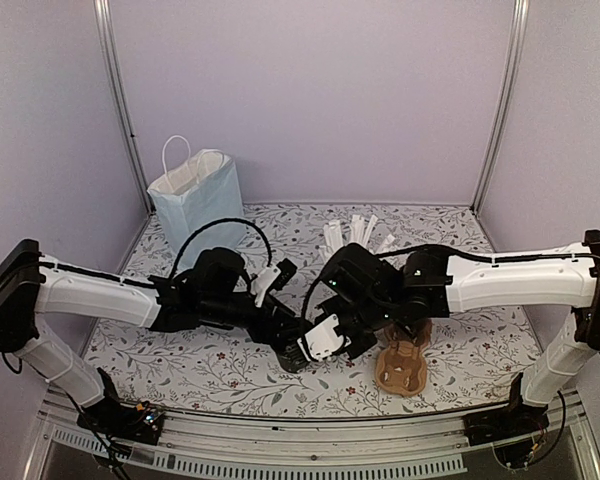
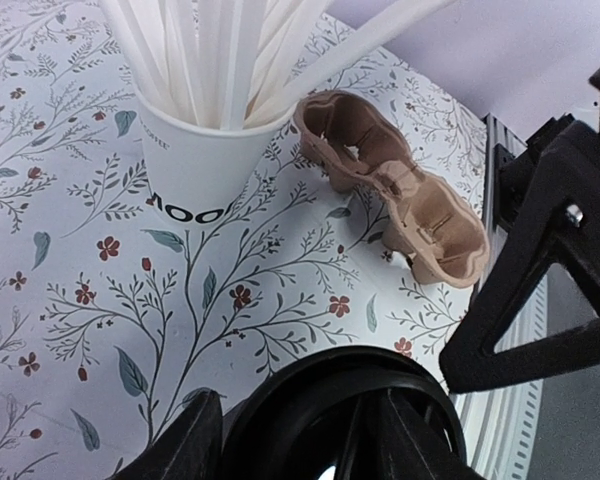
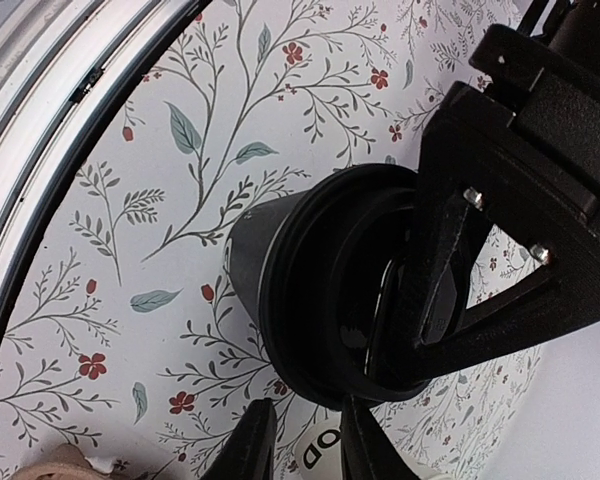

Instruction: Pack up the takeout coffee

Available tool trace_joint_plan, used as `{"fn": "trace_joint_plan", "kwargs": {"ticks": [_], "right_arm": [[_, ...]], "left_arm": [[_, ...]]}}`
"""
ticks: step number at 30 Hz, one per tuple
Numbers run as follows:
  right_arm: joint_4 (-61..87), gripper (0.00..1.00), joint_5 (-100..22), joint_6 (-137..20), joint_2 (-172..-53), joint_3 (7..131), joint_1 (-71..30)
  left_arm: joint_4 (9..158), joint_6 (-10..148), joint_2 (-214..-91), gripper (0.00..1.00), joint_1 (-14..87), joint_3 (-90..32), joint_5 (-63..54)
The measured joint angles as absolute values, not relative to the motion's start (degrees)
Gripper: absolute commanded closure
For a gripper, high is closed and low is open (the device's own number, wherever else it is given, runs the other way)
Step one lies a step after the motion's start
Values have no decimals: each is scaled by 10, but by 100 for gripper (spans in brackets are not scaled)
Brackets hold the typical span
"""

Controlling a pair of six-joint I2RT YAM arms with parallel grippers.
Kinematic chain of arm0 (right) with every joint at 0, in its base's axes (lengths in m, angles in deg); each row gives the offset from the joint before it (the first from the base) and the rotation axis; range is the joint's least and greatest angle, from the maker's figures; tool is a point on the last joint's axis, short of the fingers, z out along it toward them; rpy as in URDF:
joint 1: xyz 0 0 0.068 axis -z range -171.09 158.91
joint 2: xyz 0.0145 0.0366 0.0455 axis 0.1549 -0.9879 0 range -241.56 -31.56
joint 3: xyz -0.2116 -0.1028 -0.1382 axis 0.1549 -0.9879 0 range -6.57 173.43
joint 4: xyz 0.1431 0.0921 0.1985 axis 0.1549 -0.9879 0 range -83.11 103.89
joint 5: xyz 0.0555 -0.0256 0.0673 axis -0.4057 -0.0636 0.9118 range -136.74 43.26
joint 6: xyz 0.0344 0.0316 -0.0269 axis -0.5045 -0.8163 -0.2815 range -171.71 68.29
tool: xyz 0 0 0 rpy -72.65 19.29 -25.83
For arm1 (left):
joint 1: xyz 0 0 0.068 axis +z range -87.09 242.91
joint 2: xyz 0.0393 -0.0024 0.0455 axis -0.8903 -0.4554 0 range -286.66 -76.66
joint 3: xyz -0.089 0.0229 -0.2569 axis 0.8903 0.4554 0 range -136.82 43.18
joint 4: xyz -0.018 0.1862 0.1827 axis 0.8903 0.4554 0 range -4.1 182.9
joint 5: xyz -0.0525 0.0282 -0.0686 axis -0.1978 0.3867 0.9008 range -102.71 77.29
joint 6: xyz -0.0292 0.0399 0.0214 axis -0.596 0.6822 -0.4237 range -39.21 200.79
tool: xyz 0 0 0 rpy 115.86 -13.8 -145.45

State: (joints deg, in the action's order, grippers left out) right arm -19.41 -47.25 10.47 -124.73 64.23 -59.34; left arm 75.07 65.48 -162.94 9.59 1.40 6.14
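Note:
The takeout coffee [image 3: 280,270] is a black cup with a black lid, low in the middle of the table [image 1: 296,356]. In the left wrist view its lid [image 2: 350,400] fills the space between my left gripper's [image 2: 310,425] fingers, which close around it. From the right wrist view, one left finger [image 3: 450,260] crosses the lid's top. My right gripper [image 3: 305,408] hangs right next to the lid's rim, its fingers a narrow gap apart with nothing between them. Both grippers meet over the cup in the top view, left [image 1: 285,340] and right [image 1: 325,345].
A brown pulp cup carrier [image 1: 400,368] [image 2: 400,190] lies just right of the cup. A white paper cup full of tall white sticks [image 2: 205,160] [image 1: 355,235] stands behind. A pale blue paper bag [image 1: 195,200] stands at the back left. The table's front rail [image 3: 70,80] is close.

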Motion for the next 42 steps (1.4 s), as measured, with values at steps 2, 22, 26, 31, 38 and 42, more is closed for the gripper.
{"fn": "trace_joint_plan", "kwargs": {"ticks": [2,22,26,31,38,42], "right_arm": [[-191,75,-473,107,-1247,643,-593],[-161,79,-478,133,-1253,621,-593],[-149,79,-479,137,-1250,612,-593],[-126,93,-481,138,-1248,600,-593],[-40,100,-491,146,-1242,542,-593],[-8,100,-492,148,-1246,532,-592]], "left_arm": [[751,658,-1627,47,96,16,61],[752,662,-1625,47,103,20,58],[752,662,-1625,47,104,20,58],[760,662,-1625,47,106,20,56],[762,662,-1625,48,111,22,56],[762,662,-1625,48,119,26,55]]}}
